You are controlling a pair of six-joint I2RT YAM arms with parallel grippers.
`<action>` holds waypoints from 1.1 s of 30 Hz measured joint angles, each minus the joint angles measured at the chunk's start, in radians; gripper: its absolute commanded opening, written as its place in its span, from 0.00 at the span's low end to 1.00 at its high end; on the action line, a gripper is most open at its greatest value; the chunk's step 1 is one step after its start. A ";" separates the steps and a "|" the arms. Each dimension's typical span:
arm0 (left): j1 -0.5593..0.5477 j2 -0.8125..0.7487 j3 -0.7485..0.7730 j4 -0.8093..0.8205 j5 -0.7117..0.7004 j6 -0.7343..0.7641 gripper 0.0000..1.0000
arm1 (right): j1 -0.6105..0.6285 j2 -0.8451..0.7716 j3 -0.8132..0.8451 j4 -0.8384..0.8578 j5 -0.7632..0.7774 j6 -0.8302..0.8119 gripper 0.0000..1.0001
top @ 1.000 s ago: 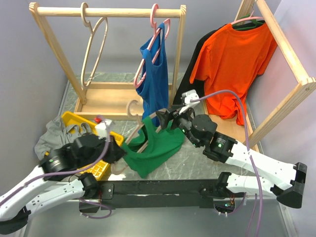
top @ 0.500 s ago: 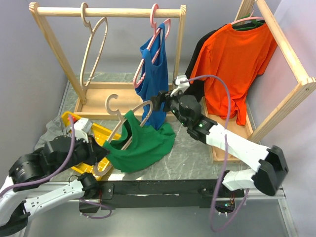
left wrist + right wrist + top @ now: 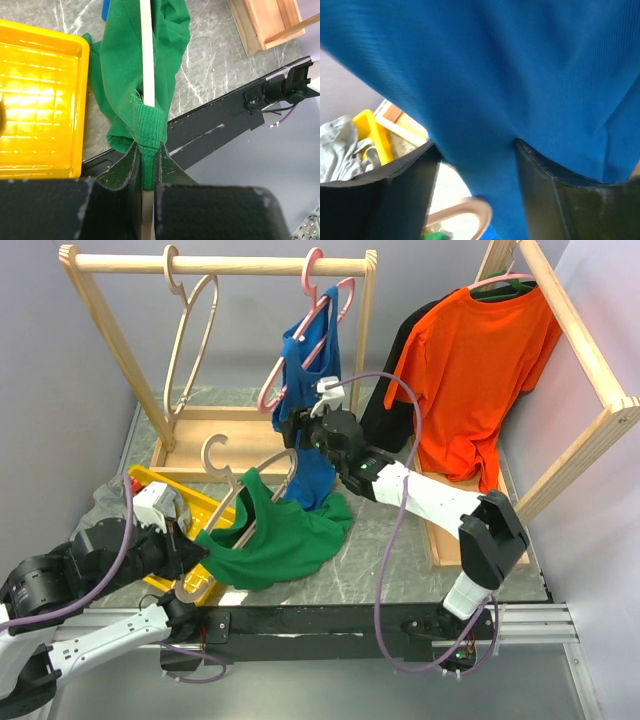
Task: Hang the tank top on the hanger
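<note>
From above, within 1 second my left gripper (image 3: pixel 190 555) has drawn back over the near end of the yellow tray (image 3: pixel 196 502), carrying the hanger (image 3: pixel 235 474) with it. The hook now stands above the tray's right edge. The tank top (image 3: pixel 275 540) has followed, 1 strap looped near the hanger's neck and the bulk heaped just right of the tray. My right gripper (image 3: pixel 298 435) has reached further from the tray, into the blue tank top (image 3: pixel 310 390). I judge the job half done, since only 1 shoulder looks threaded. The grey garment (image 3: pixel 100 515) lies against the tray's left side; whether it spills inside I cannot tell. From my left wrist, my jaws are clamped on the hanger (image 3: pixel 146 50) with a green hem (image 3: pixel 148 125) wrapped round it, the tray (image 3: pixel 45 31) alongside, its visible floor bare. From my right wrist, my jaws stand apart with blue cloth (image 3: pixel 520 75) pressed between them, gripping nothing I can see; tray (image 3: pixel 367 127) and grey garment (image 3: pixel 337 145) sit beyond my left finger (image 3: pixel 405 185).
</note>
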 measured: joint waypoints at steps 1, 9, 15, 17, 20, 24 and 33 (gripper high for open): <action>0.000 0.000 0.003 -0.004 0.000 0.000 0.01 | -0.006 0.012 0.000 -0.002 0.006 0.010 0.54; 0.000 -0.003 0.043 -0.034 -0.028 -0.002 0.01 | -0.088 -0.023 -0.075 0.011 0.055 0.098 0.07; 0.000 0.000 0.066 -0.034 -0.087 -0.003 0.01 | -0.091 -0.112 -0.129 0.003 0.074 0.113 0.02; 0.000 0.013 0.083 -0.033 -0.117 -0.003 0.01 | -0.090 -0.145 -0.148 0.002 0.081 0.115 0.01; 0.000 0.065 0.124 -0.021 -0.174 0.004 0.01 | -0.090 -0.189 -0.180 -0.002 0.099 0.116 0.00; 0.000 0.175 0.179 0.014 -0.243 0.032 0.01 | -0.091 -0.239 -0.218 -0.016 0.119 0.116 0.00; 0.000 0.418 0.388 0.069 -0.375 0.153 0.01 | -0.101 -0.278 -0.236 -0.038 0.139 0.116 0.00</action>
